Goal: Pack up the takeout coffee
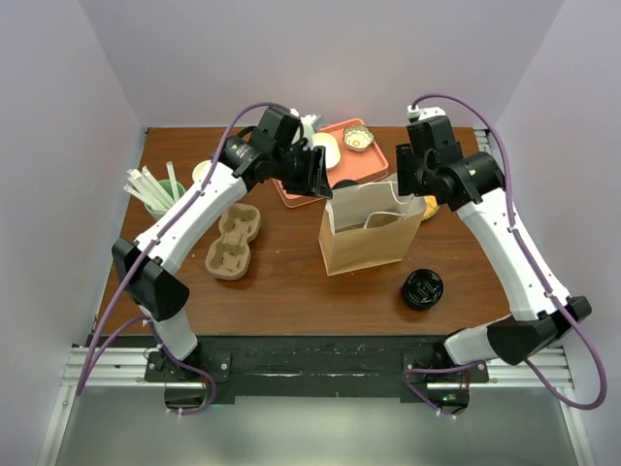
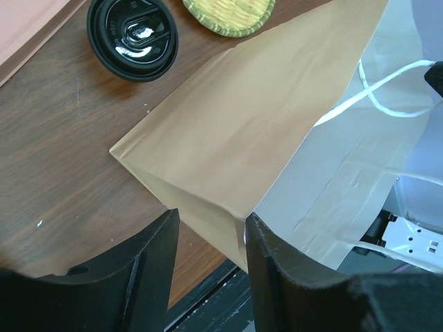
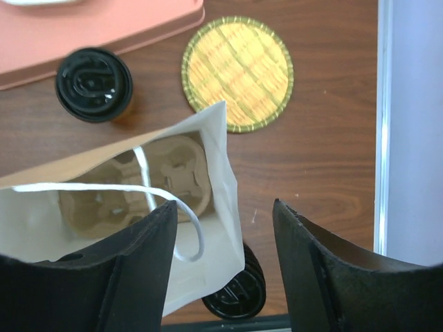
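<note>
Wooden table (image 1: 291, 282); left end effector (image 2: 211, 221), right end effector (image 3: 223, 207) both parted at bag (image 1: 374, 243) rim

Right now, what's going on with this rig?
Both arms are at the brown paper bag, which stands open mid-table with a cup carrier inside. The left gripper and right gripper are open at its rim, one per side. The takeout coffee sits unpacked on the table beyond the bag, beside the pink tray.
</note>
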Controlling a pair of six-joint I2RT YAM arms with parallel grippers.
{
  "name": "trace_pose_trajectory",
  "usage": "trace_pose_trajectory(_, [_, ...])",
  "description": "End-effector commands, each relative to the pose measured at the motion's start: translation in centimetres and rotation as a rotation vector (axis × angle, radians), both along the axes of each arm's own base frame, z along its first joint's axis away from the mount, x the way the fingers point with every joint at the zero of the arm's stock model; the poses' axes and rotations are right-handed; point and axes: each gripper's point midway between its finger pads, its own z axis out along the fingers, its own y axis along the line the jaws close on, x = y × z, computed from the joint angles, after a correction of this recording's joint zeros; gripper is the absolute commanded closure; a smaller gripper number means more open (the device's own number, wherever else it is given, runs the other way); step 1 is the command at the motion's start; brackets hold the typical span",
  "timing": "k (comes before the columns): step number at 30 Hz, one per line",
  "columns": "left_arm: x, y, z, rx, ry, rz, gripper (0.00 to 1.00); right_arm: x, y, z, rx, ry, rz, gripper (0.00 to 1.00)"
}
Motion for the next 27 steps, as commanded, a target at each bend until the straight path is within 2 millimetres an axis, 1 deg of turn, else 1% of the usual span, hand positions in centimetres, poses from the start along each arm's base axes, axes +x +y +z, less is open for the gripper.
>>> trace_pose_trajectory(1, [0.1, 1.0, 1.7, 0.041, -0.047, 0.008, 0.53, -0.6, 0.3, 0.1, 0.039, 0.024, 0.067, 0.41])
trace_pose_trajectory(3, [0.4, 1.8, 1.9, 0.081, -0.068, 0.030, 0.52, -0.5, 0.9, 1.9, 0.075, -0.014, 0.092, 0.41])
trace_pose_trajectory(4, [0.5, 2.0, 2.0, 0.092, -0.076, 0.032, 0.48, -0.5, 1.1, 2.7, 0.091, -0.027, 0.101, 0.41])
trace_pose_trajectory(5, [0.6, 2.2, 2.5, 0.098, -0.098, 0.024, 0.46, -0.4, 2.1, 4.4, 0.141, -0.059, 0.140, 0.41])
trace_pose_trajectory(7, [0.8, 2.3, 3.4, 0.096, -0.136, 0.017, 0.42, -0.4, 3.3, 6.3, 0.199, -0.098, 0.193, 0.41])
trace_pose_trajectory(8, [1.0, 2.4, 4.1, 0.093, -0.169, 0.010, 0.41, -0.6, 4.4, 7.4, 0.249, -0.117, 0.244, 0.40])
trace_pose_trajectory(10, [1.3, 2.4, 5.1, 0.081, -0.211, 0.007, 0.40, -0.8, 5.6, 8.2, 0.296, -0.129, 0.303, 0.40])
trace_pose_trajectory(12, [1.4, 2.6, 5.3, 0.077, -0.210, 0.015, 0.38, -1.5, 6.8, 8.1, 0.338, -0.110, 0.358, 0.39])
trace_pose_trajectory(13, [1.3, 2.8, 5.3, 0.077, -0.195, 0.023, 0.36, -1.6, 6.8, 8.1, 0.344, -0.106, 0.355, 0.39])
trace_pose_trajectory(15, [0.8, 2.5, 5.3, 0.045, -0.161, 0.027, 0.36, -2.0, 6.7, 8.5, 0.371, -0.114, 0.337, 0.39])
trace_pose_trajectory(16, [0.6, 2.2, 4.8, 0.034, -0.144, 0.025, 0.35, -2.1, 6.6, 8.9, 0.380, -0.128, 0.335, 0.38])
trace_pose_trajectory(17, [0.2, 2.2, 5.2, 0.005, -0.132, 0.040, 0.35, -2.3, 6.5, 9.1, 0.388, -0.134, 0.327, 0.38])
trace_pose_trajectory(18, [-0.1, 2.0, 5.1, -0.011, -0.120, 0.038, 0.35, -2.2, 5.9, 9.3, 0.390, -0.143, 0.275, 0.39])
trace_pose_trajectory(19, [-0.1, 1.9, 4.3, -0.020, -0.106, 0.042, 0.36, -1.7, 3.8, 8.9, 0.326, -0.162, 0.167, 0.39])
trace_pose_trajectory(20, [-0.6, 1.8, 4.5, -0.038, -0.096, 0.049, 0.36, -1.4, 3.1, 8.4, 0.296, -0.156, 0.129, 0.41])
trace_pose_trajectory(21, [-0.7, 1.7, 4.2, -0.046, -0.084, 0.046, 0.36, -1.2, 2.3, 8.0, 0.258, -0.157, 0.108, 0.41])
trace_pose_trajectory(22, [-1.0, 1.5, 3.3, -0.043, -0.062, 0.040, 0.36, -0.9, 1.5, 7.7, 0.214, -0.161, 0.075, 0.42])
trace_pose_trajectory(24, [-1.3, 1.2, 2.5, -0.037, -0.036, 0.030, 0.36, -0.6, 0.8, 6.3, 0.160, -0.130, 0.061, 0.42])
trace_pose_trajectory(26, [-1.3, 1.1, 1.6, -0.014, -0.021, 0.025, 0.36, -0.4, 0.6, 4.6, 0.135, -0.078, 0.059, 0.42])
trace_pose_trajectory(27, [-1.2, 1.1, 1.5, -0.011, -0.022, 0.027, 0.36, -0.3, 0.5, 3.9, 0.131, -0.057, 0.055, 0.42])
